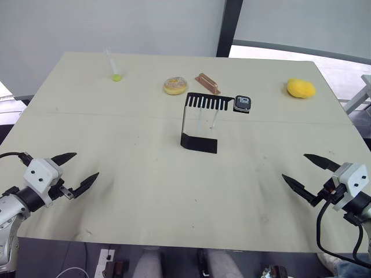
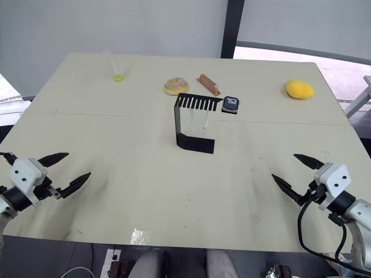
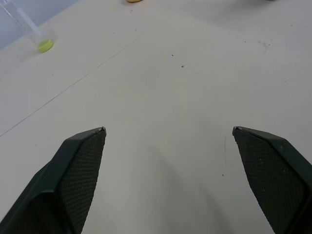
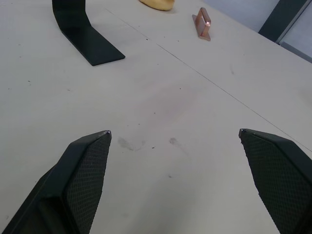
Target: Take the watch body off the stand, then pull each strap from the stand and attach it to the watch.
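Note:
The black stand (image 1: 199, 124) rises at the table's middle, slightly toward the far side, its slotted top plate facing right. On the right end of that plate rests the watch body (image 1: 242, 103), dark screen up with pale digits. Two pale straps (image 1: 207, 120) hang from the comb slots under the plate. My left gripper (image 1: 74, 168) hovers open near the front left edge, far from the stand. My right gripper (image 1: 305, 170) is open near the front right edge, nothing between its fingers. The stand's foot (image 4: 92, 46) shows in the right wrist view.
Along the far side lie a clear tube with a yellow-green end (image 1: 113, 68), a doughnut (image 1: 175, 86), a copper-coloured clip (image 1: 207, 83) and a yellow lemon-like object (image 1: 301, 88). The beige table (image 1: 145, 191) has wide bare room between the grippers and the stand.

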